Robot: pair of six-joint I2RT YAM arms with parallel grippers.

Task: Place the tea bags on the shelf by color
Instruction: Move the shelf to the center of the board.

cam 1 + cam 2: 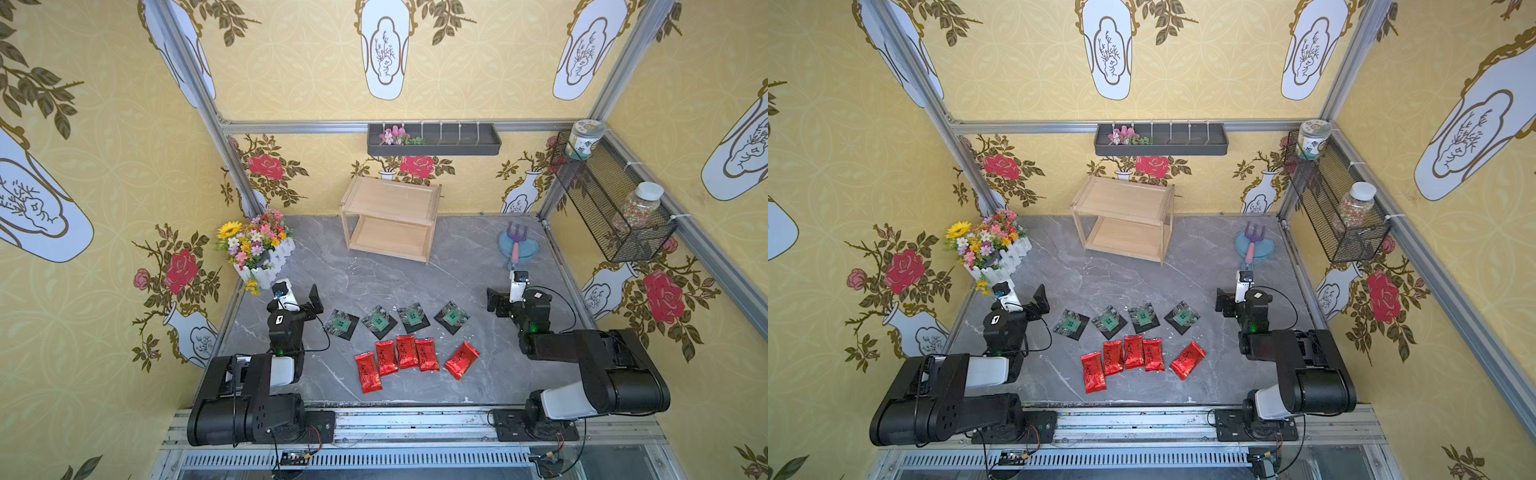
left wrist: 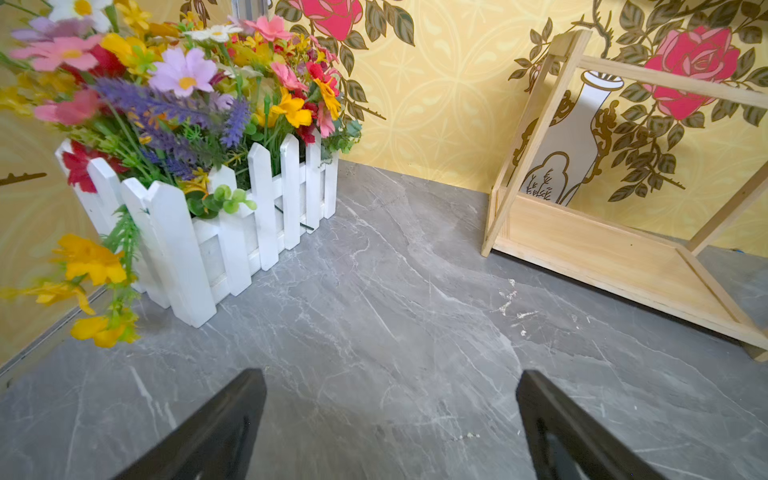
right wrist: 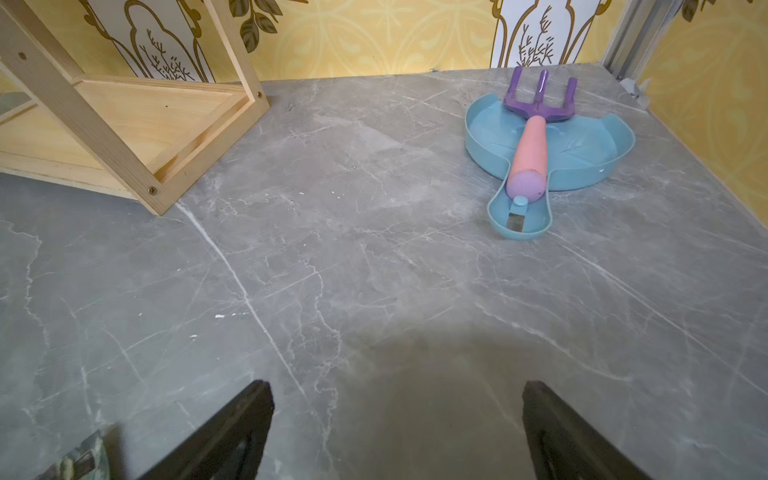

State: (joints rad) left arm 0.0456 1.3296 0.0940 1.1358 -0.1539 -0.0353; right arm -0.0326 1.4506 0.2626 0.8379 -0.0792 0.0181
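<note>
Several square black tea bags point(image 1: 379, 321) with green emblems lie in a row on the grey table, in both top views. Just in front of them lie several red foil tea bags point(image 1: 407, 351), one point(image 1: 462, 360) tilted apart at the right. The light wooden two-tier shelf point(image 1: 390, 218) stands empty at the back centre, also in the wrist views point(image 2: 602, 257) point(image 3: 124, 124). My left gripper point(image 1: 303, 301) point(image 2: 390, 374) hangs open left of the black row, holding nothing. Right of that row is my right gripper point(image 1: 505, 297) point(image 3: 397, 384), open and empty; a black tea bag's corner point(image 3: 79, 461) shows beside it.
A white fence box of flowers point(image 1: 259, 249) stands at the back left. A blue dustpan point(image 1: 523, 251) with a toy rake point(image 1: 516, 239) lies at the back right. A dark wall tray point(image 1: 434, 149) hangs above the shelf, a wire mesh basket point(image 1: 590, 195) with jars on the right wall.
</note>
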